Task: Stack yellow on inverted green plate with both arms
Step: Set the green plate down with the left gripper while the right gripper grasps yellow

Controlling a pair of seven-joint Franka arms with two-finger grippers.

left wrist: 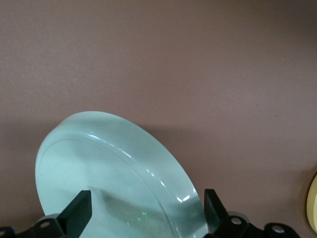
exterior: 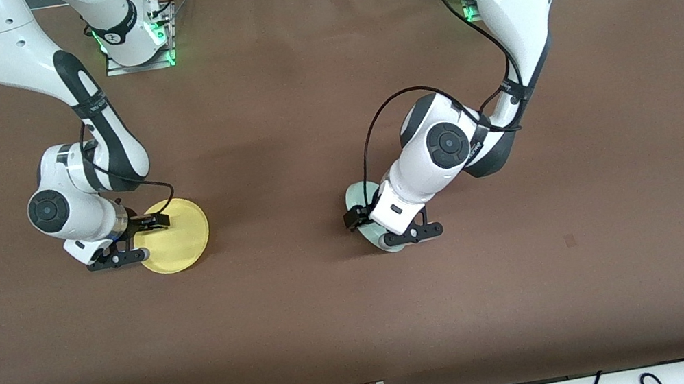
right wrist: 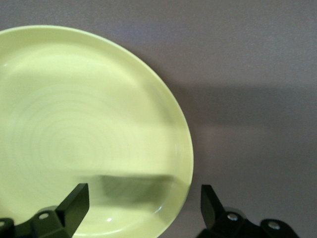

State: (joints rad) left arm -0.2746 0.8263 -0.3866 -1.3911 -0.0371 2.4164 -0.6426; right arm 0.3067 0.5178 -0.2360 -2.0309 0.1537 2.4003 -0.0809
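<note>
The table is covered with a brown sheet and there are two plates, well apart from each other. The yellow plate lies flat toward the right arm's end of the table, its hollow side up, with faint concentric rings visible on its inner surface in the right wrist view. The right gripper is low over the edge of this plate on the side toward the right arm's end of the table. Its jaws stand wide apart and grasp nothing: in the right wrist view one finger is over the plate's inner surface and the other is over bare table just beside the rim. The green plate is toward the left arm's end of the table, largely covered in the front view by the left arm's wrist. In the left wrist view it shows a smooth, glossy surface with a raised ring line. The left gripper is over this plate, well above the table. Its jaws are likewise released and wide apart, with one finger over the plate's surface and the other at the plate's edge. No finger of either gripper can be seen pressing a plate. Only the yellow plate rests on the table; the green one is tilted above it.
</note>
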